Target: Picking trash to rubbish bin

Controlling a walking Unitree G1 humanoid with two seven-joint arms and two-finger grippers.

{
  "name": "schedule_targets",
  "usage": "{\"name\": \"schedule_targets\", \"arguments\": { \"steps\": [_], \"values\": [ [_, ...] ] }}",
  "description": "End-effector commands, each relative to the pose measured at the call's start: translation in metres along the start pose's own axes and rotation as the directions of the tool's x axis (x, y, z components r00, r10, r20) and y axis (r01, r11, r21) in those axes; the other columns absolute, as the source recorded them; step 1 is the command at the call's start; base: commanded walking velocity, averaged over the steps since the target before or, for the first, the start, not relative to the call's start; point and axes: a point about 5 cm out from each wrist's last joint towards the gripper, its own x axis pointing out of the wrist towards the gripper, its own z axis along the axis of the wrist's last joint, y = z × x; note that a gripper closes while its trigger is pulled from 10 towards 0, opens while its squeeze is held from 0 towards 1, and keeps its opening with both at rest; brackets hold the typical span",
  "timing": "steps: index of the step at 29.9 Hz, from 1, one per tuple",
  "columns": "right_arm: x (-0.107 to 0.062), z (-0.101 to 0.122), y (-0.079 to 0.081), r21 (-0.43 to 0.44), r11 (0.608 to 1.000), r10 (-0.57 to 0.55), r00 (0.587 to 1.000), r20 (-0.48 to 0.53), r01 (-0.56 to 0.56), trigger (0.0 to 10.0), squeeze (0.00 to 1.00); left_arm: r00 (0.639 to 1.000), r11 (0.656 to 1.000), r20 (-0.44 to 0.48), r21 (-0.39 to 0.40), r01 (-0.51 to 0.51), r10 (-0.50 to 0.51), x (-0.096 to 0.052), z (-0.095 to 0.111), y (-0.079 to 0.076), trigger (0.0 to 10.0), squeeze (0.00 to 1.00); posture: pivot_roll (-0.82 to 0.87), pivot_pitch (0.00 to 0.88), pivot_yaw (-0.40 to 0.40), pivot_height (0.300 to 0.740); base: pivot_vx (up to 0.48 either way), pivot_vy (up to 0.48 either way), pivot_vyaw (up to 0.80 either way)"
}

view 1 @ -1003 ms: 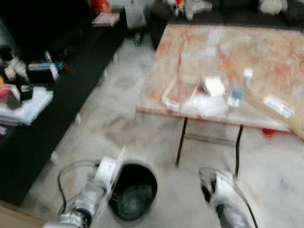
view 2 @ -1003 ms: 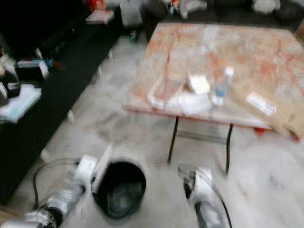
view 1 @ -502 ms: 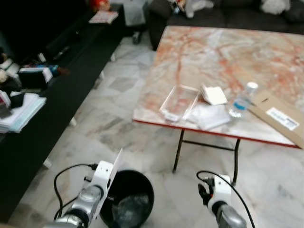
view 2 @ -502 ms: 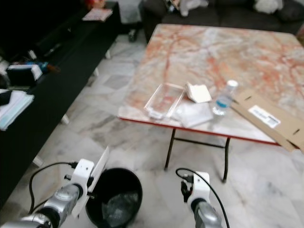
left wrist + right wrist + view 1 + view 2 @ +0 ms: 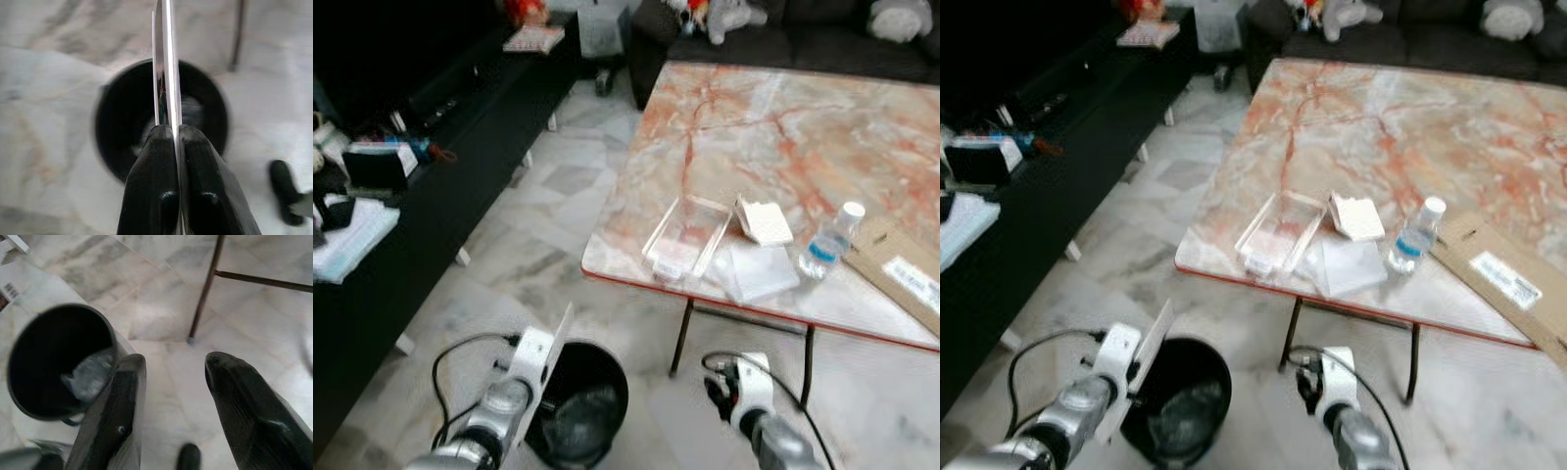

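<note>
The thin white sheet was seen edge-on in the left wrist view, so its outline was hard to make out — it stood pinched between the left hand fingers, directly above the black rubbish bin on the marble floor. The right hand hung low beside the bin with its fingers apart, holding nothing. On the marble worktop lay a clear tray, a water bottle and a cardboard piece — cut off at the frame's edge.

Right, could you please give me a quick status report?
Left gripper shut on thin flat white sheet, above round black rubbish bin. Right gripper open, empty, near floor. Nothing blocking the bin.
</note>
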Motion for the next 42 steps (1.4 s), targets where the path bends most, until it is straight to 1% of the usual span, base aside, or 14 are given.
{"name": "schedule_targets", "arguments": {
  "steps": [1,6,12,15,16,17,18,20,22,23,28,34,37,42],
  "values": [
    [0.0,-0.002,0.004,-0.038,0.998,0.049,0.999,-0.023,-0.05,10.0,0.0,0.999,1.0,-0.034,0.011,0.006,-0.006,-0.001,-0.006,0.001,10.0,0.0,0.13,0.109,-0.025,0.74,0.0,0.0,0.0],
    [0.003,0.002,0.011,-0.074,0.991,0.109,0.993,-0.05,-0.113,10.0,0.0,0.999,1.0,-0.038,-0.026,-0.016,0.015,0.0,-0.003,0.003,10.0,0.0,0.12,0.117,-0.032,0.74,0.0,0.0,0.0],
    [0.008,0.015,0.02,-0.066,0.981,0.18,0.984,-0.017,-0.181,10.0,0.0,0.999,0.999,-0.033,-0.049,-0.025,0.023,0.002,0.004,0.003,10.0,0.0,0.11,0.133,-0.04,0.74,0.0,0.0,0.0],
    [0.01,0.024,0.032,-0.059,0.959,0.278,0.961,0.002,-0.277,10.0,0.0,0.999,0.999,-0.005,0.0,-0.049,0.049,0.004,0.015,0.003,10.0,0.0,0.09,0.148,-0.048,0.74,0.0,0.0,0.0],
    [0.01,0.024,0.032,-0.059,0.959,0.278,0.961,0.002,-0.277,10.0,0.0,0.999,0.999,-0.005,0.0,-0.049,0.049,0.004,0.015,0.003,10.0,0.0,0.09,0.148,-0.048,0.74,0.0,0.0,0.0],
    [0.01,0.028,0.036,-0.057,0.948,0.314,0.949,0.016,-0.313,10.0,0.0,0.997,0.998,0.012,0.007,-0.07,0.07,0.005,0.021,0.004,10.0,0.0,0.09,0.153,-0.05,0.74,0.0,0.0,0.0],
    [0.01,0.028,0.036,-0.057,0.948,0.314,0.949,0.016,-0.313,10.0,0.0,0.997,0.998,0.012,0.007,-0.07,0.07,0.005,0.021,0.004,10.0,0.0,0.09,0.153,-0.05,0.74,0.0,0.0,0.0],
    [0.01,0.034,0.043,-0.064,0.933,0.357,0.934,0.034,-0.354,10.0,0.0,0.993,0.994,0.049,0.021,-0.109,0.108,0.006,0.032,0.006,10.0,0.0,0.08,0.169,-0.058,0.74,0.0,0.0,0.0],
    [0.01,0.035,0.044,-0.07,0.929,0.365,0.93,0.037,-0.362,10.0,0.0,0.992,0.993,0.055,0.027,-0.112,0.111,0.006,0.033,0.006,10.0,0.0,0.07,0.172,-0.059,0.74,0.0,0.0,0.0],
    [0.009,0.038,0.049,-0.062,0.917,0.397,0.916,0.053,-0.394,10.0,0.0,0.991,0.993,0.069,0.032,-0.115,0.113,0.007,0.037,0.005,10.0,0.0,0.07,0.181,-0.063,0.74,0.0,0.0,0.0],
    [0.004,0.044,0.06,-0.074,0.892,0.45,0.889,0.082,-0.445,10.0,0.0,0.988,0.992,0.102,0.049,-0.117,0.111,0.008,0.045,0.002,10.0,0.0,0.05,0.202,-0.07,0.74,0.0,0.0,0.0],
    [-0.002,0.048,0.065,-0.074,0.881,0.473,0.875,0.1,-0.468,10.0,0.0,0.983,0.983,0.111,0.087,-0.159,0.149,0.008,0.048,0.007,10.0,0.0,0.04,0.22,-0.071,0.74,0.0,0.0,0.0],
    [-0.006,0.047,0.066,-0.062,0.88,0.476,0.873,0.106,-0.472,10.0,0.0,0.97,0.963,0.114,0.138,-0.231,0.216,0.006,0.049,0.017,10.0,0.0,0.04,0.229,-0.072,0.74,0.0,0.0,0.0],
    [-0.01,0.044,0.067,-0.058,0.88,0.474,0.876,0.092,-0.471,10.0,0.0,0.958,0.95,0.114,0.143,-0.277,0.262,0.005,0.049,0.024,10.0,0.0,0.04,0.238,-0.073,0.74,0.0,0.0,0.0]
  ]
}}
